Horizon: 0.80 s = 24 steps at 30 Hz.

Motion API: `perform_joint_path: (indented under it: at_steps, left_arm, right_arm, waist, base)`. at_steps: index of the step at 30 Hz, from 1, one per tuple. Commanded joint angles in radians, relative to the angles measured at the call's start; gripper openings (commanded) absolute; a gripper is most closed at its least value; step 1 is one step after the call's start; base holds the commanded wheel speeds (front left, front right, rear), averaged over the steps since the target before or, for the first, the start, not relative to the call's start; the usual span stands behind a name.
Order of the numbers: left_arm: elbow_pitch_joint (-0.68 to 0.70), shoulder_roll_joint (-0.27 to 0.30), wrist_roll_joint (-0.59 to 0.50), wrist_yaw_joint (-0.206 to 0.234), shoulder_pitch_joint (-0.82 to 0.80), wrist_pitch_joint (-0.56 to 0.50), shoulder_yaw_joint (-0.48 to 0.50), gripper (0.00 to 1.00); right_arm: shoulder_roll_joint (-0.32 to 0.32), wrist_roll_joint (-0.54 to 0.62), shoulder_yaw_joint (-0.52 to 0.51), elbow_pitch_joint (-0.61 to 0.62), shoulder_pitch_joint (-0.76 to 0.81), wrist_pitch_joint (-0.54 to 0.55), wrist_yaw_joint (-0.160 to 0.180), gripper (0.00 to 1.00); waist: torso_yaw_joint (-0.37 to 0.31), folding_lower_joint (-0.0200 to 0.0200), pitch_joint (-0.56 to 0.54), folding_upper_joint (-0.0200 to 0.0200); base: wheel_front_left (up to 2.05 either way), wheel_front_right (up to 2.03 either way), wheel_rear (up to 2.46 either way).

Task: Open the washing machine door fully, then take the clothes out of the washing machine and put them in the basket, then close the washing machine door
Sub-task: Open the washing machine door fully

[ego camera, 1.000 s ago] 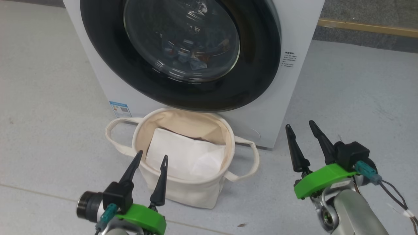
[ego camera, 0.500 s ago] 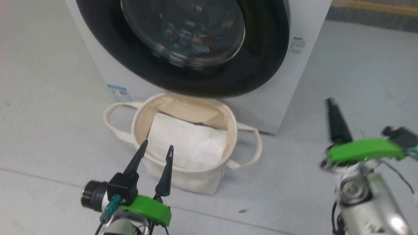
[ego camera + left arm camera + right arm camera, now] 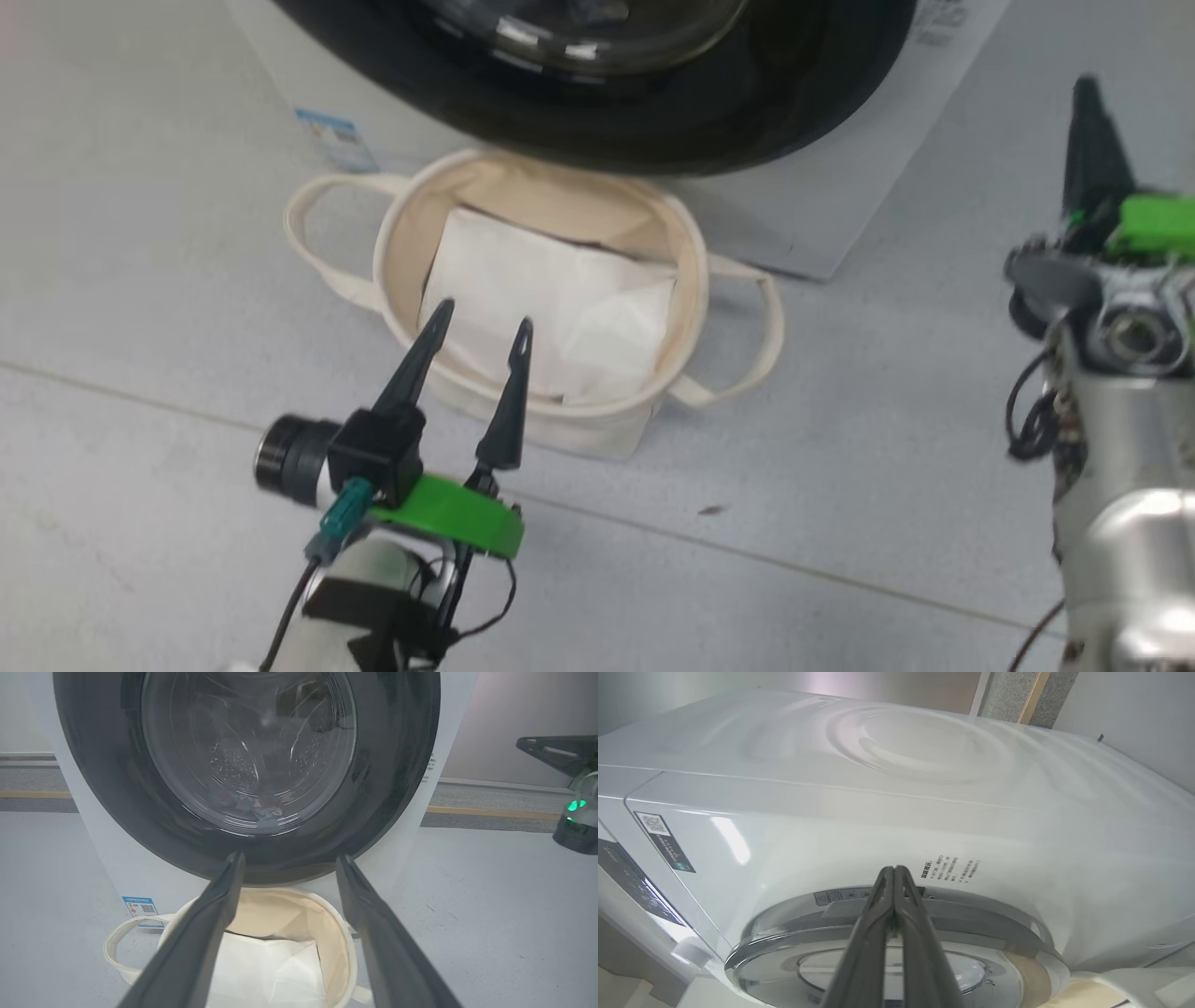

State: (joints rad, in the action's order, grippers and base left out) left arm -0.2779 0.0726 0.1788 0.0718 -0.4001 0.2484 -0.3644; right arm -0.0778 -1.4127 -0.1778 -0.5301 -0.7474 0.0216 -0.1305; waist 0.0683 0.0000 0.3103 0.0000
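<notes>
The white washing machine stands ahead with its glossy black door closed. Through the door's glass, the clothes show as a small blue and orange heap low in the drum. The cream basket sits on the floor just in front of the machine. My left gripper hovers open at the basket's near rim, holding nothing. My right gripper is raised at the machine's right side, fingers shut together. In the right wrist view its tips point at the door's chrome rim, beside a small printed label.
A plain white sheet lies inside the basket. Grey floor spreads around, with a seam line crossing it. A yellow-edged strip runs along the wall behind the machine.
The head camera has tilted down. My right gripper has shut, rolled over and moved toward the machine's right side. The left gripper stays open near the basket.
</notes>
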Motion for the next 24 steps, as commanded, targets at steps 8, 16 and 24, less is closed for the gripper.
perform_joint_path:
  at_steps: [8, 16, 24]
  left_arm:
    - [0.037, -0.015, 0.051, -0.001, -0.099, 0.012, 0.002, 1.00]
    - [0.029, -0.020, 0.047, 0.018, -0.143, 0.013, -0.019, 1.00]
    - [0.036, -0.021, 0.008, 0.030, -0.158, 0.013, -0.022, 1.00]
  right_arm:
    - [-0.027, -0.116, -0.031, -0.118, -0.233, 0.135, 0.000, 0.00]
    - [-0.039, -0.172, -0.035, -0.185, -0.317, 0.238, 0.000, 0.00]
    - [-0.024, -0.245, -0.018, -0.266, -0.369, 0.384, 0.000, 0.00]
  waist:
    - [0.055, 0.0000, 0.158, 0.0000]
    - [0.072, 0.0000, 0.200, 0.0000]
    - [0.077, 0.0000, 0.217, 0.0000]
  base:
    - [0.00, 0.00, 0.00]
    - [0.00, 0.00, 0.00]
    - [0.00, 0.00, 0.00]
